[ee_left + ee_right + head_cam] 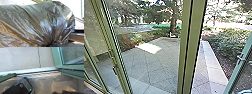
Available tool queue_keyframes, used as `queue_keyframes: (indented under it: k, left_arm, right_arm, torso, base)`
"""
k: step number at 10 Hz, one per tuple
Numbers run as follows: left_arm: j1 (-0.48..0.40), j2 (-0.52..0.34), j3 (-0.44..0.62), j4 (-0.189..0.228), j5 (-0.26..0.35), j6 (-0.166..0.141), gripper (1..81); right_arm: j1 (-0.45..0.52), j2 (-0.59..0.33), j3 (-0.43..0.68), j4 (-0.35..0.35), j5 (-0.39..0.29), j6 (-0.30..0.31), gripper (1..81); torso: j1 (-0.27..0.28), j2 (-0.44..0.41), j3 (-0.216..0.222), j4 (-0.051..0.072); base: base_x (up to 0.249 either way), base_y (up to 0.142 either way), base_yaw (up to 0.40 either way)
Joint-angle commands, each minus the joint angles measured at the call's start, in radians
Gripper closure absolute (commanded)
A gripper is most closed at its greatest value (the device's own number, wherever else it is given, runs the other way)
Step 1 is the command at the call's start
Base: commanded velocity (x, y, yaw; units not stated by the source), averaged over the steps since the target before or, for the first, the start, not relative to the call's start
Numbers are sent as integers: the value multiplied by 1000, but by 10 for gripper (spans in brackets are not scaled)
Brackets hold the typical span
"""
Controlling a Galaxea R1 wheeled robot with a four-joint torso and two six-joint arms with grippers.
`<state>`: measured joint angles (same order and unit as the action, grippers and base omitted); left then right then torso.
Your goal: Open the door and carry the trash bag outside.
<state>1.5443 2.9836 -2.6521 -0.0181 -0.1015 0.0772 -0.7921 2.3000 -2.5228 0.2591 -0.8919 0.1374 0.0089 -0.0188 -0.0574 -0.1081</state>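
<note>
Trash bag: the trash bag (31,18) is right up against the left wrist camera, bulky and shiny, so it's with the robot's left arm. I'd say it's on the indoor side of the doorway.
Left gripper: looks closed on the bag's neck (50,43), with the left gripper (49,45) right where all the folds run together. That spot is murky, so I might be off on the exact grip.
Why held there: my guess is that one bunched handful keeps the top shut and lets the weight hang as a single lump, which also frees the other arm for the door.
Door: the door leaf (237,66) stands swung open, handle (240,58) on it, with a gap between it and the green post (184,50). Open like that, it gives a way out to the paved yard (151,62).
Left arm pose: wrist held close over the bag's gathered end, with the bulk spreading away from it.
Right arm pose: wrist camera aimed down at the threshold (37,71) and the sunlit floor (43,83) by it, near the open leaf.
Right gripper: can't tell if it's wide or narrow, sorry.
Watch out for: a full bag could snag on the post or the leaf going through, imo.
</note>
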Motion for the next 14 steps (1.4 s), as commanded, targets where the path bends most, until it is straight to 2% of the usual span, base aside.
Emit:
queue_keyframes:
  k: [1, 2, 3, 4, 5, 6, 8, 9, 11, 12, 13, 14]
  left_arm:
    - [-42, -3, 1, 9, 49, 6, 811]
    - [-42, -4, 1, 9, 49, 6, 811]
    - [-45, -6, 1, 9, 49, 6, 811]
    - [-48, -6, 1, 9, 49, 6, 811]
    - [-52, -4, 1, 9, 49, 6, 811]
    - [-54, -4, 0, 9, 51, 6, 811]
    - [-57, -7, 0, 7, 51, 4, 811]
    - [-57, -7, 0, 7, 51, 6, 811]
    - [-57, -4, 0, 9, 51, 6, 811]
    - [-57, -6, 0, 9, 51, 6, 811]
    - [-57, -7, 0, 7, 51, 6, 811]
    - [-56, -7, 0, 9, 51, 6, 811]
  right_arm:
    - [-157, 115, -7, 216, 146, -197, 10]
    - [-178, 129, 0, 255, 160, -237, 10]
    - [-207, 147, 4, 267, 159, -252, 10]
    - [-256, 173, 16, 265, 186, -259, 10]
    - [-298, 195, 23, 290, 247, -257, 10]
    - [-338, 209, 33, 336, 286, -285, 10]
    - [-394, 238, 49, 350, 303, -364, 10]
    - [-427, 256, 55, 342, 352, -364, 10]
    - [-476, 305, 69, 229, 443, -351, 10]
    - [-510, 340, 69, 116, 493, -316, 10]
    - [-552, 370, 66, -12, 554, -225, 10]
    - [-588, 394, 58, -209, 650, -25, 10]
  torso:
    - [0, 0, 0, 0]
    - [0, 0, 0, 0]
    - [0, 0, 0, 0]
    - [0, 0, 0, 0]
    - [0, 0, 0, 0]
    - [0, 0, 0, 0]
    - [0, 0, 0, 0]
    - [0, 0, 0, 0]
    - [-1, 0, 0, 0]
    - [-1, 0, 1, 0]
    - [-1, -1, 1, 0]
    - [-1, -1, 1, 0]
  base:
    - [0, 0, 0]
    - [0, 0, 0]
    - [0, 0, 0]
    - [0, 0, 0]
    - [0, 0, 0]
    - [0, 0, 0]
    - [0, 0, 0]
    - [0, 0, 0]
    - [0, 0, 0]
    - [0, 0, 0]
    - [0, 0, 0]
    - [0, 0, 0]
